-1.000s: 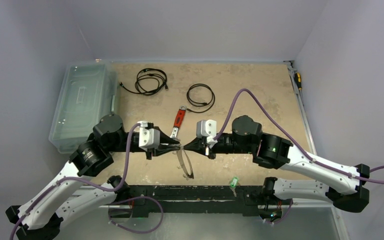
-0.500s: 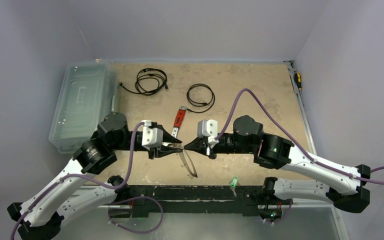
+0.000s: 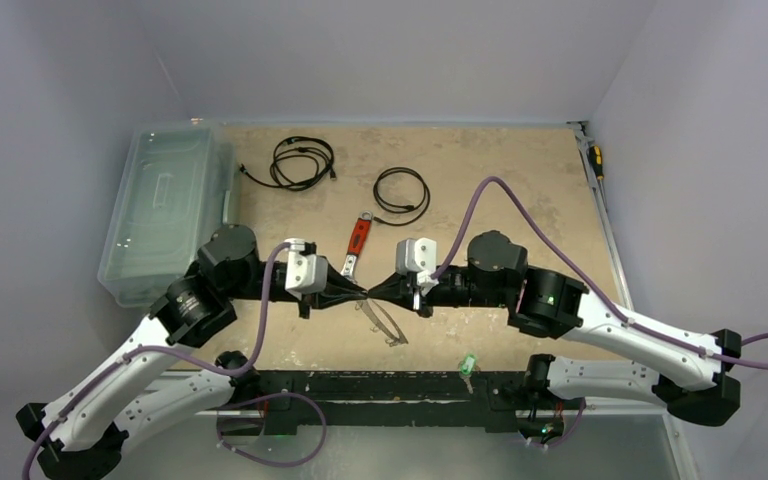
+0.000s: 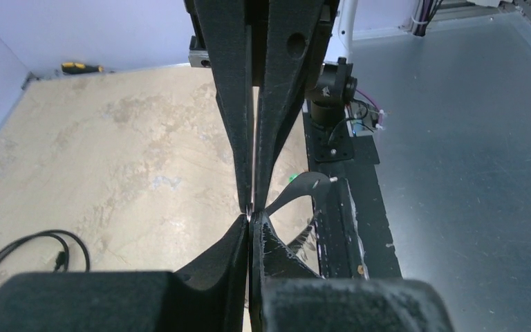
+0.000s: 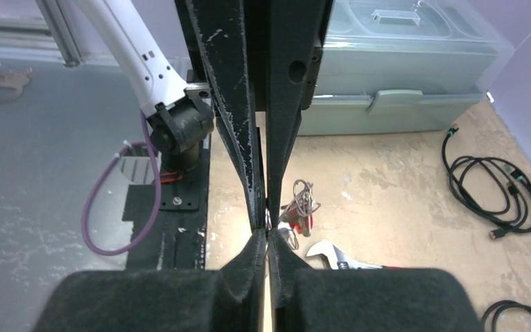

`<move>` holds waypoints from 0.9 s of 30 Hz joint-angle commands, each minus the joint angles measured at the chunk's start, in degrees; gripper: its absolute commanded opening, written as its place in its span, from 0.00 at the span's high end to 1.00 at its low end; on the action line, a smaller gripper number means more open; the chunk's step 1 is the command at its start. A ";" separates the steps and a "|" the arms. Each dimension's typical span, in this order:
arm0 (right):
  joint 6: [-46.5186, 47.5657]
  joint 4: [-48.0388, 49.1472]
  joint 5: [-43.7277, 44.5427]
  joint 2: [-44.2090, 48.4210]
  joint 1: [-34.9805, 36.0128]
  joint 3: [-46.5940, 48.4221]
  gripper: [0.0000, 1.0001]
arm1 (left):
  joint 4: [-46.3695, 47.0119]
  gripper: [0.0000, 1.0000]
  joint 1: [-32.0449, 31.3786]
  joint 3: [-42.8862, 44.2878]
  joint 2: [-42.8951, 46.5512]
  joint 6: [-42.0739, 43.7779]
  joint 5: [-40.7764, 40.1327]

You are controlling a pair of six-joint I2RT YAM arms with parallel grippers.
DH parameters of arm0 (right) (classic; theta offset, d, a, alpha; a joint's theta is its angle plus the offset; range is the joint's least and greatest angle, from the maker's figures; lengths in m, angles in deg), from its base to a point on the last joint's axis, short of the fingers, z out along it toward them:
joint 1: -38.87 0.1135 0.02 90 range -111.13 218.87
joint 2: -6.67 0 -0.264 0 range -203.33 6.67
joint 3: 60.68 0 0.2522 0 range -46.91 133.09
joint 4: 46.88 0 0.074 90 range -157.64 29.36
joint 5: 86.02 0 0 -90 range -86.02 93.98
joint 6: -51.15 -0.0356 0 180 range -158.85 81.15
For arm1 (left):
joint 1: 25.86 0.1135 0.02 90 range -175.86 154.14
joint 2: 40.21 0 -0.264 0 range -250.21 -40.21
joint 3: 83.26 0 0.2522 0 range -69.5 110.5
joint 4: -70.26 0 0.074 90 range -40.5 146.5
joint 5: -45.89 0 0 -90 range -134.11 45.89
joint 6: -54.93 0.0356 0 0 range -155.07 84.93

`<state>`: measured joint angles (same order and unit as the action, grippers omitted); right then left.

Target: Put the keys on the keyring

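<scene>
A robot lab: plain grey walls (image 3: 380, 50) close around a beige surface (image 3: 520, 170), with two arms (image 3: 120, 375) bolted to a black rail (image 3: 390, 385).

Thin silvery keyring (image 3: 384, 320) aslant at centre, red-headed key (image 5: 296, 223) close by; green-headed key (image 3: 468, 362) apart on black rail (image 3: 360, 385).

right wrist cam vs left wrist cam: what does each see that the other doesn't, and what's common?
Right wrist only: clear plastic bin, wrench, dangling keys with one red head, left arm's base.
Left wrist only: yellow-handled screwdriver at the far table edge, right arm's base, keyring curving away from the tips, a green speck beside it, too small to identify.
Both: left gripper and right gripper shut, tip to tip, over the tan table.
</scene>
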<state>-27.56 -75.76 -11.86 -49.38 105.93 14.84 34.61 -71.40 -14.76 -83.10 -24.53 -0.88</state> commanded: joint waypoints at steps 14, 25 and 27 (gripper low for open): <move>-7.07 18.23 0.34 6.61 0.22 -9.09 0.65 | 34.74 1.00 -0.31 -14.84 10.49 -17.40 1.47; -8.37 21.94 -3.31 3.50 0.26 -7.98 0.66 | 41.11 1.00 -0.34 -18.33 12.77 -21.63 -2.41; -8.47 22.61 -3.49 2.97 0.23 -7.97 0.66 | 42.77 1.00 -0.27 -19.02 12.83 -23.09 -3.32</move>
<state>-34.90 -57.59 -13.54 -45.27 105.98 6.10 68.95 -71.38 -32.83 -70.45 -43.87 -1.67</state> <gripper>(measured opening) 0.347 0.006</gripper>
